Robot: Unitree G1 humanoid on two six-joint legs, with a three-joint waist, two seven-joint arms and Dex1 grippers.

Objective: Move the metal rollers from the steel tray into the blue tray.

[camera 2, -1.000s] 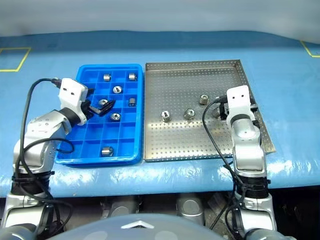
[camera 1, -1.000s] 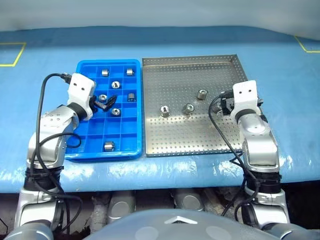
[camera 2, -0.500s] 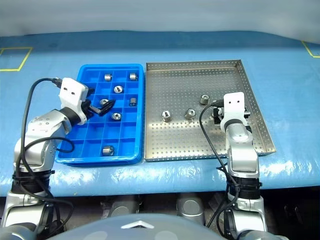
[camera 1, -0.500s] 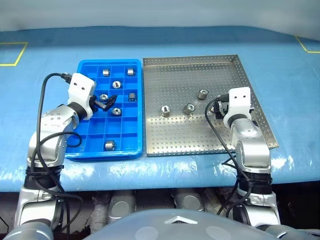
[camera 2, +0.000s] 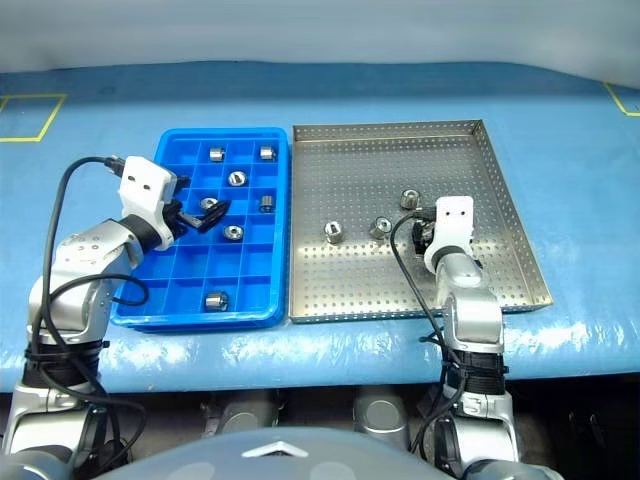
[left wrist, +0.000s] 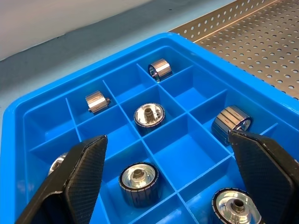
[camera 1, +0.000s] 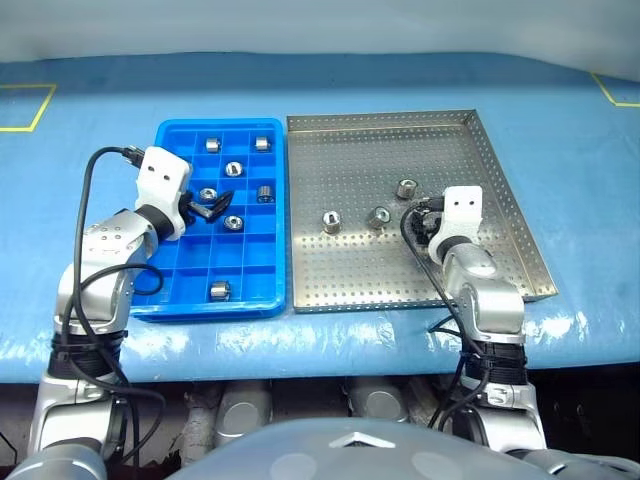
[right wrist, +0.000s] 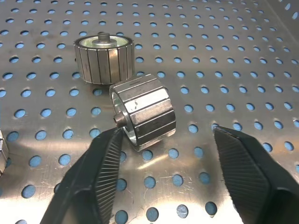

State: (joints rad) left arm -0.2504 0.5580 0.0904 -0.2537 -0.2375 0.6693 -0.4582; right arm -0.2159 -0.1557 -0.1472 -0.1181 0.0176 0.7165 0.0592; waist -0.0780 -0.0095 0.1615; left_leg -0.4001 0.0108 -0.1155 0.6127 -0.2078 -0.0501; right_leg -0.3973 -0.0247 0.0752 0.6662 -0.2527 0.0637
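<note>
now right pincer [right wrist: 166, 179] straddles a roller [right wrist: 145, 112], unclosed.

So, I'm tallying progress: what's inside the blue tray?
The blue tray holds seven metal rollers, each in its own compartment. The left tool hangs over one, covering part of that area.
</note>
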